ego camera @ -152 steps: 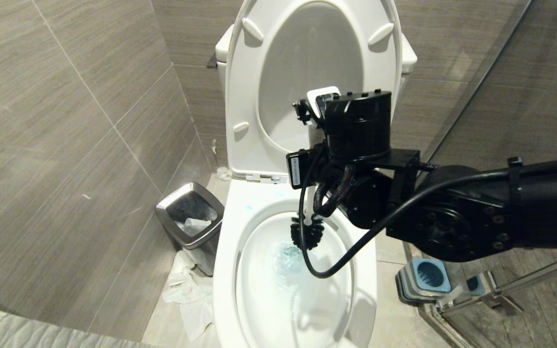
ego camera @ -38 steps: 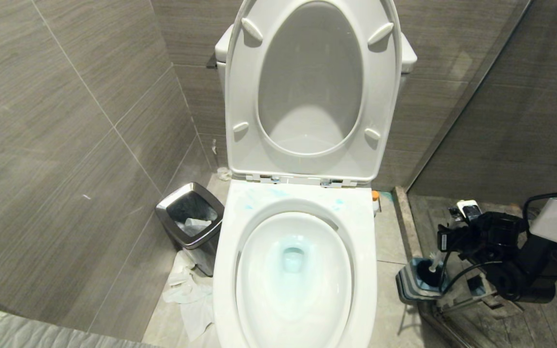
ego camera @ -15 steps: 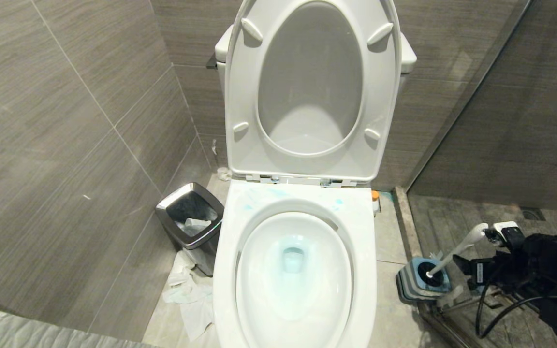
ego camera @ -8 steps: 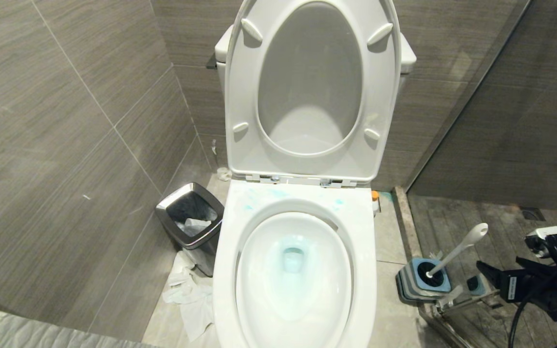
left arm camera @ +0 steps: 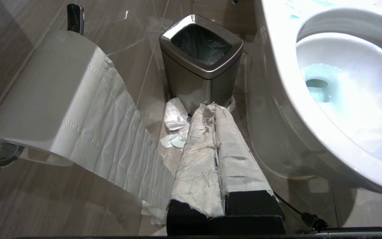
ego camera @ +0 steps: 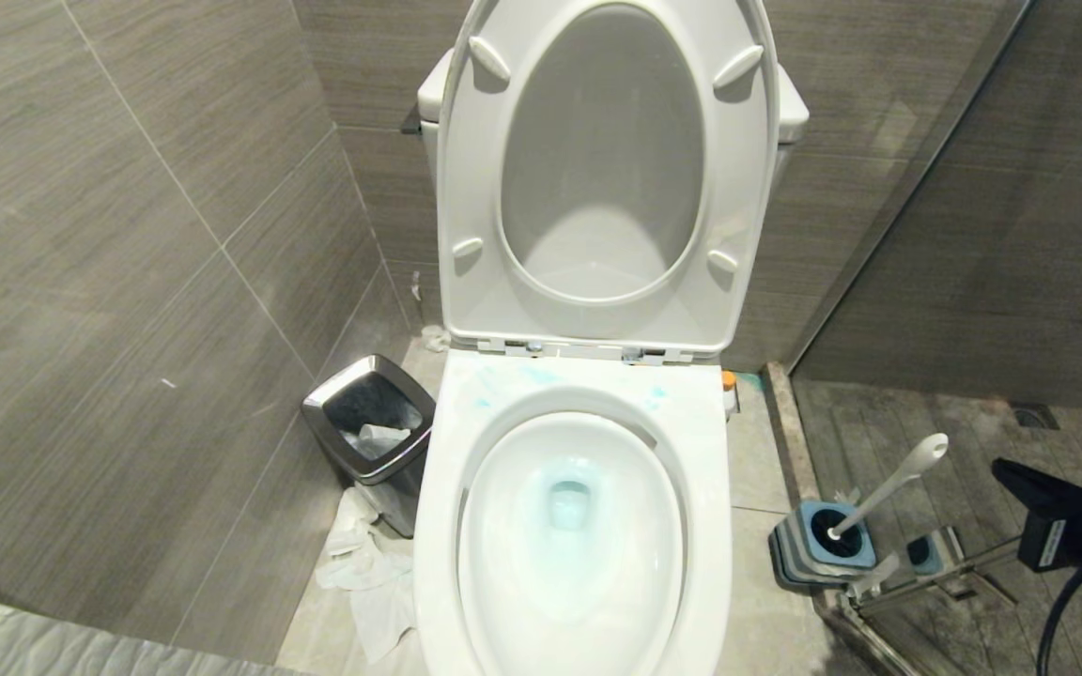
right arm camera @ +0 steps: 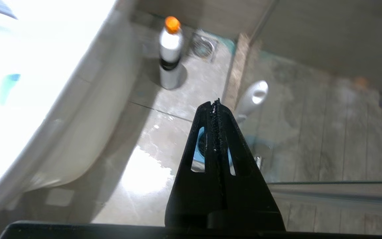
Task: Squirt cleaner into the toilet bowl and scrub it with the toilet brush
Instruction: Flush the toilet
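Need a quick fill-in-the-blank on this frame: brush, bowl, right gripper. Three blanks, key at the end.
1. The toilet brush stands with its head in the blue-and-grey ____.
2. The water in the toilet bowl is tinted pale ____.
3. The right gripper, away from the brush handle, has its fingers ____.

Missing words: holder; blue; shut

Even, moderate light fills the head view; the glossy white ceramic toilet bowl (ego camera: 571,526) is bright but keeps detail, and grey wall tiles (ego camera: 128,235) stay matte. In the right wrist view the bowl's side (right arm camera: 28,83) blows out to pure white, a glare patch sits on the wet grey floor (right arm camera: 146,172), and the far background is soft and smeared. The left wrist view is sharp, with a soft shadow under the white paper roll (left arm camera: 55,96)
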